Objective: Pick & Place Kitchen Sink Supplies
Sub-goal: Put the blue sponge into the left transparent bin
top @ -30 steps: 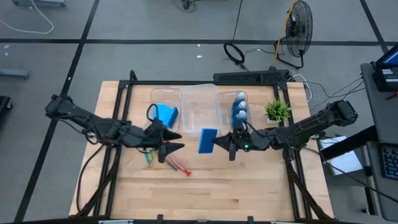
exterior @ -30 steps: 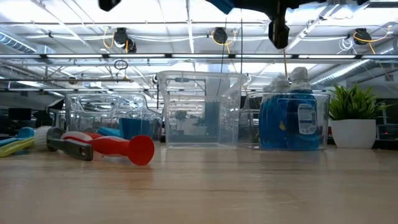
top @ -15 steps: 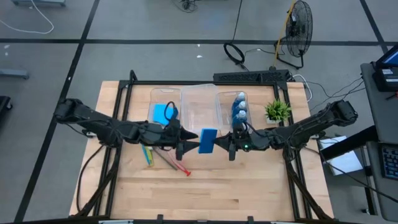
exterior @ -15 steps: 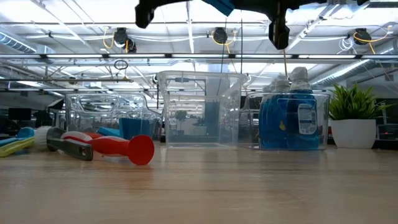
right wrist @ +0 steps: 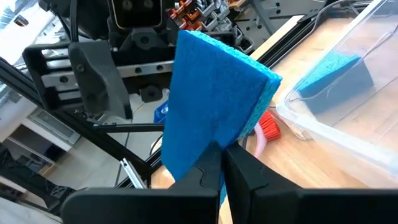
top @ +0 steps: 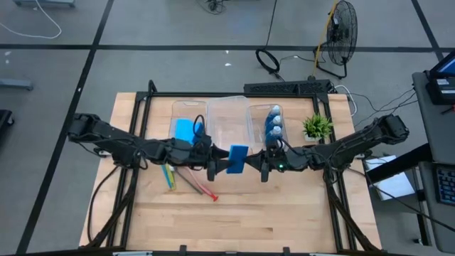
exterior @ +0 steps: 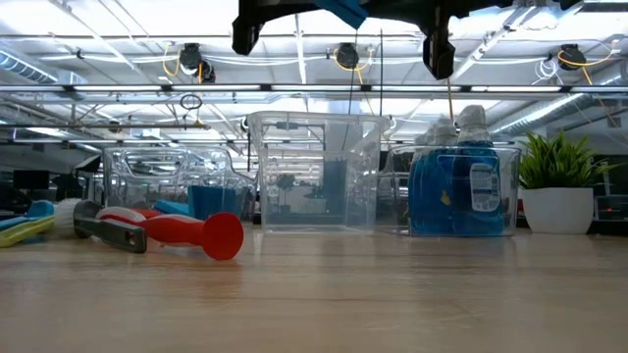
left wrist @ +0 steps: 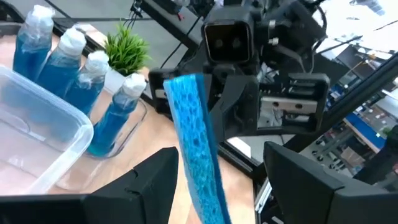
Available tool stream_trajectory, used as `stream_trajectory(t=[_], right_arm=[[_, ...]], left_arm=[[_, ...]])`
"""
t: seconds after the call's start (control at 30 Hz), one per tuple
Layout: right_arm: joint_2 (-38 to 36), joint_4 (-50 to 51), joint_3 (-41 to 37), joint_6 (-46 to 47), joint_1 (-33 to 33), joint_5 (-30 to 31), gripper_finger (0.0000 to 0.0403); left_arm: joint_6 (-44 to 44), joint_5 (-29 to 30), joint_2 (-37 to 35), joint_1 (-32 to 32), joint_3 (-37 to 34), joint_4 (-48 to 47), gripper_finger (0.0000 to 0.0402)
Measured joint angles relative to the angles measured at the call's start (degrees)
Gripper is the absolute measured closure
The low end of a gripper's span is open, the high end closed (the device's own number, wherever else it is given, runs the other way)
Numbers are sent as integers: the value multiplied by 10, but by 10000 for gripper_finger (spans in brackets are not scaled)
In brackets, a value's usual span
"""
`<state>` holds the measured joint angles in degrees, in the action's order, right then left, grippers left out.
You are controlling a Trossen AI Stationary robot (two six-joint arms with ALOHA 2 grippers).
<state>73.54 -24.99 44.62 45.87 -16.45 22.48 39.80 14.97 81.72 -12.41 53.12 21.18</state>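
Note:
A flat blue sponge hangs in the air over the middle of the table, in front of the clear bins, with my right gripper shut on it from the right. My left gripper has come up to the sponge's left side and is open. In the left wrist view its two fingers stand on either side of the sponge without touching it. Another blue sponge lies in the left bin. Several blue bottles stand in the right bin. A red brush and a yellow-green brush lie on the table. My right gripper pinches the sponge's right edge between its two fingers. The fingers lie level and come from the table's right. The sponge stands on edge, a little tilted, and is lifted clear of the table.
Three clear bins stand in a row at the back; the middle bin holds nothing. A small potted plant stands to their right. In the low view the red brush's handle lies left of centre, and both grippers hang high above the tabletop.
My left gripper has moved toward the table's right and a little down, away from the brushes and up to the sponge. It has stayed open. The right gripper and the sponge have kept still.

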Motion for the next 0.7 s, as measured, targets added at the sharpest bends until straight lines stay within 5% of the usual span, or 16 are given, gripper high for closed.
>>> stream_trajectory(t=[0.2, 0.33, 0.53, 0.7], right_arm=[[0, 0, 0, 3, 0, 1, 403], [0, 0, 0, 3, 0, 3, 403], [0, 0, 0, 0, 0, 5, 403], [0, -1, 0, -12, 0, 1, 391]], left_arm=[[34, -3, 13, 17, 4, 3, 171], [39, -25, 30, 21, 9, -1, 232], [39, -44, 33, 29, 11, 1, 376], [39, -61, 33, 35, 11, -1, 386]])
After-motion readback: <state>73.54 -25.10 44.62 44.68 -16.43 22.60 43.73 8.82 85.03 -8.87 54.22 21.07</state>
